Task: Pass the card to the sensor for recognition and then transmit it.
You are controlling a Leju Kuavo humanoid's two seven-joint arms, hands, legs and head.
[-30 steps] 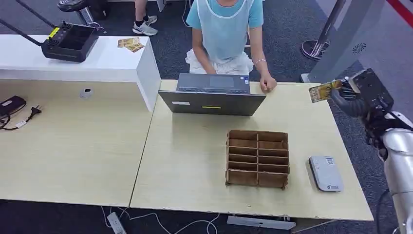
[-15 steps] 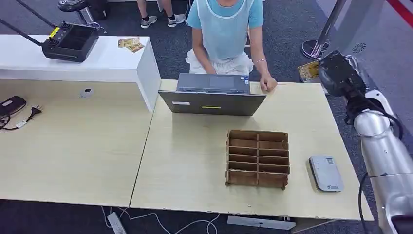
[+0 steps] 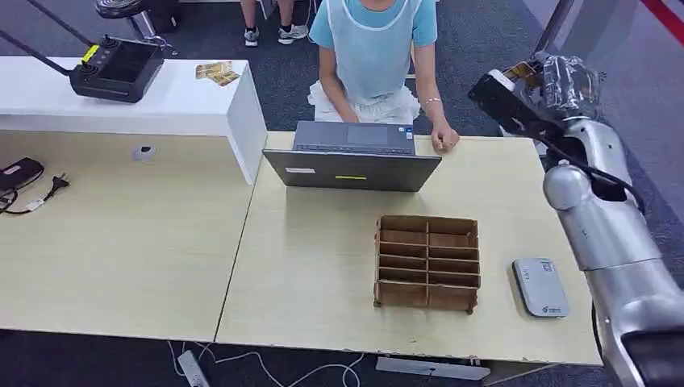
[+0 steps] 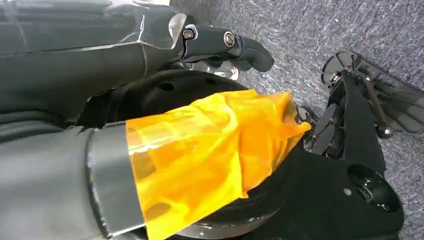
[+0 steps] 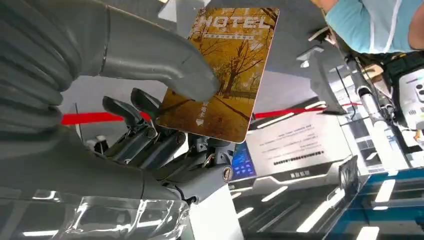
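Right hand (image 3: pixel 556 81) is high out at two o'clock, past the far corner of the surface (image 3: pixel 323 266), with the hotel card (image 5: pixel 220 75) pinched between the thick thumb and the darker fingers (image 5: pixel 145 135) beneath it. From the head view only a sliver of that card (image 3: pixel 520 71) peeks out beside the hand.

The card reader (image 3: pixel 540 287) sits flat at about four o'clock, near the right edge, just beside the wooden slotted organiser (image 3: pixel 427 262). Card and reader are well apart, so to my eye the scan is already done.

What could go wrong? The thumb grips the card near one end and most of it sticks out free; a quick swing could twist or slip it. The arm also has to stay high as it goes on to hand the card over. A person (image 3: pixel 373 48) at twelve o'clock works a laptop (image 3: pixel 352 157).

The right wrist view gives the card's printed face and the pinch itself; the head view gives the layout. Left hand (image 4: pixel 220 45): fingers open, nothing in them, over carpet.
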